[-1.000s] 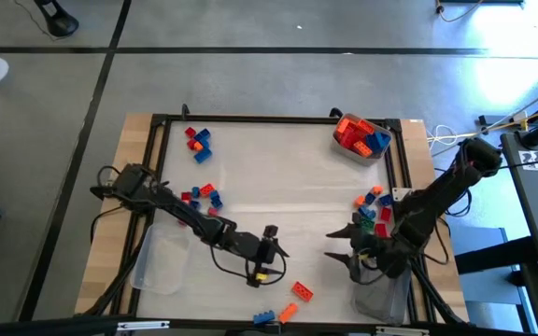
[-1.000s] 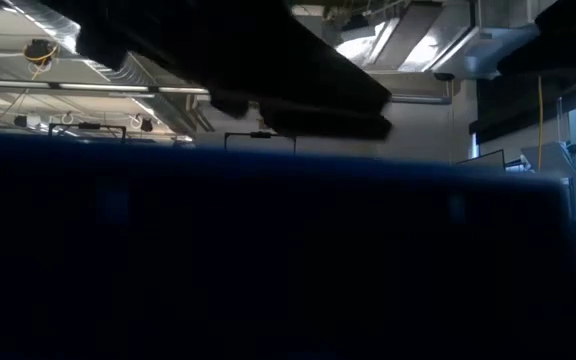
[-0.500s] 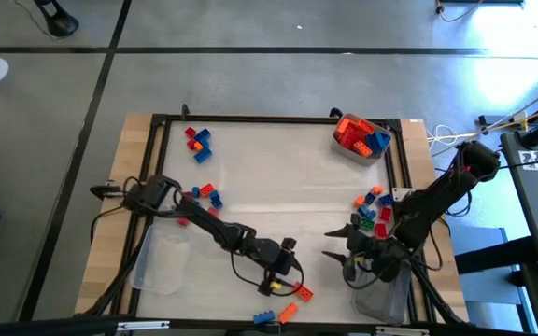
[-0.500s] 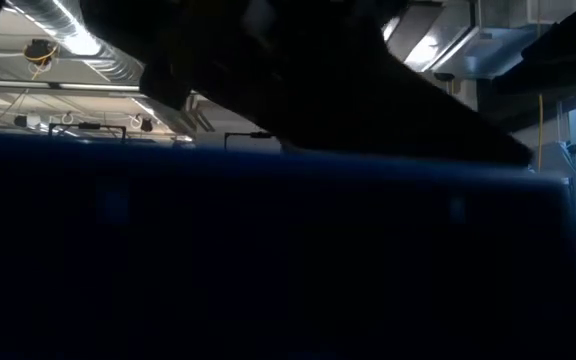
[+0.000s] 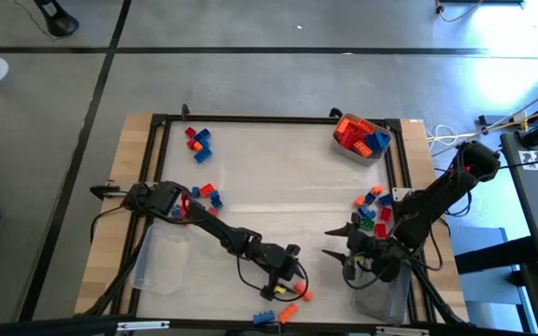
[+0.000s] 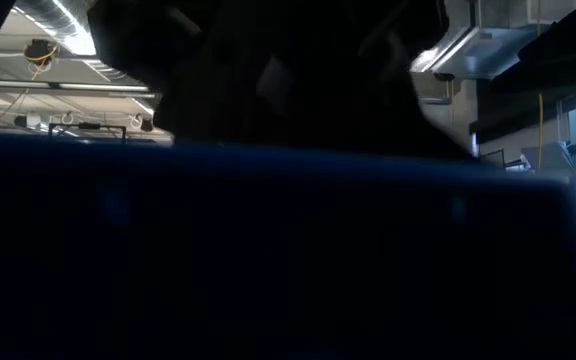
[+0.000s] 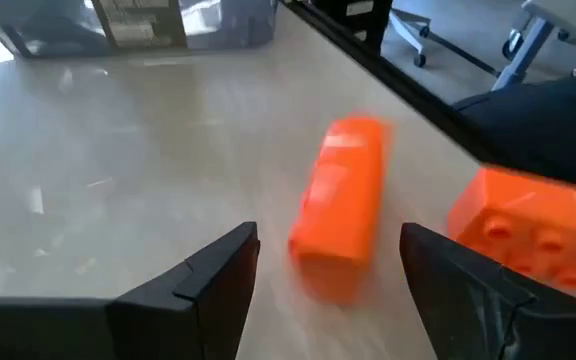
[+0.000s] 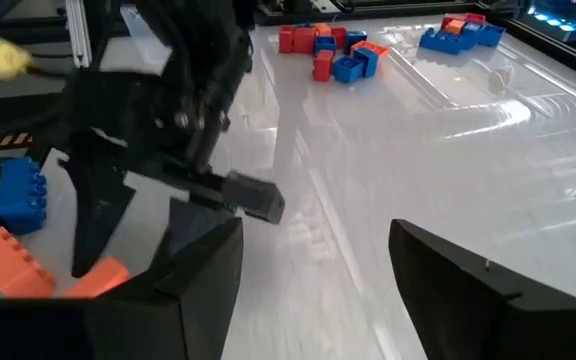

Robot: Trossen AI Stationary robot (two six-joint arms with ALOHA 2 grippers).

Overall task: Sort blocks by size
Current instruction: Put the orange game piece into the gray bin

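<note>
Blocks scattered in clusters over the pale table [image 5: 278, 177]: blue and red ones [image 5: 197, 141] near the far left corner, a few more [image 5: 204, 195] by the left edge, a mixed bunch [image 5: 374, 207] on the right side, an orange brick [image 7: 340, 205] lying on the near edge between the left gripper's [image 7: 323, 270] spread fingers, untouched, with a second orange brick [image 7: 528, 230] just beside it and a blue one [image 5: 265, 318] near. Clear tub [image 5: 361, 137] at the far right corner, filled with orange, red and blue pieces. Another clear tub [image 5: 162, 261] on the near left. Right gripper [image 5: 337, 243] high over the near right, fingers wide apart, holding nothing. Black frame [image 5: 278, 119] around the table, grey concrete floor [image 5: 250, 65] beyond. Low view almost wholly blocked by a dark blue mass [image 6: 268, 250]; a dark robot arm, ceiling, wall and window showing above it
</note>
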